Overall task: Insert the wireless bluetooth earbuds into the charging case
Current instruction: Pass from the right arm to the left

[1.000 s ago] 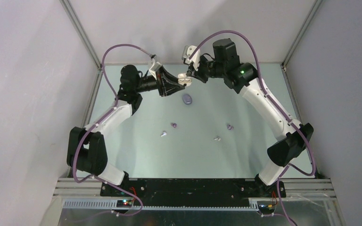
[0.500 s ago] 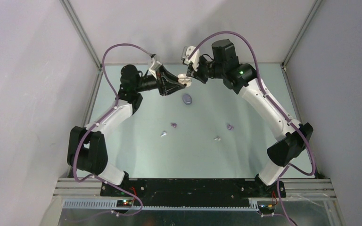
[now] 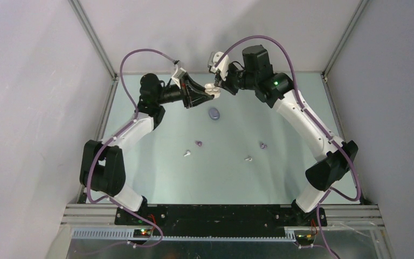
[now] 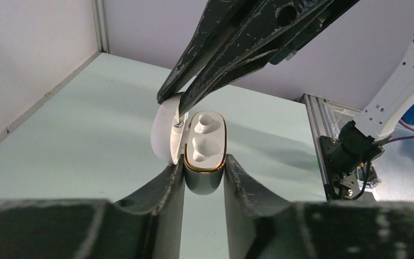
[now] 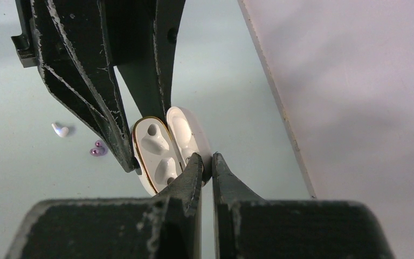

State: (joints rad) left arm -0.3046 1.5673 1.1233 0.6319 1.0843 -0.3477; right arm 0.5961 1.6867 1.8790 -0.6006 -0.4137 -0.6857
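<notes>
A white charging case (image 3: pixel 211 90) is held in the air at the back of the table, open, with both sockets empty. My left gripper (image 4: pixel 205 171) is shut on its gold-rimmed body (image 4: pixel 207 144). My right gripper (image 5: pixel 208 163) is shut on the edge of its lid (image 5: pixel 185 129), which stands open beside the body (image 5: pixel 152 152). Two white earbuds (image 3: pixel 187 153) (image 3: pixel 249 158) and two purple earbuds (image 3: pixel 198 143) (image 3: pixel 262 145) lie on the table in the middle. One white earbud (image 5: pixel 60 129) and one purple earbud (image 5: pixel 97 149) show in the right wrist view.
A closed purple case (image 3: pixel 214 113) lies on the table just below the held case. The back wall stands close behind both grippers, and the metal frame posts stand at the back corners.
The left arm's elbow and cable have shifted slightly. Both grippers stay on the white case in the same place.
</notes>
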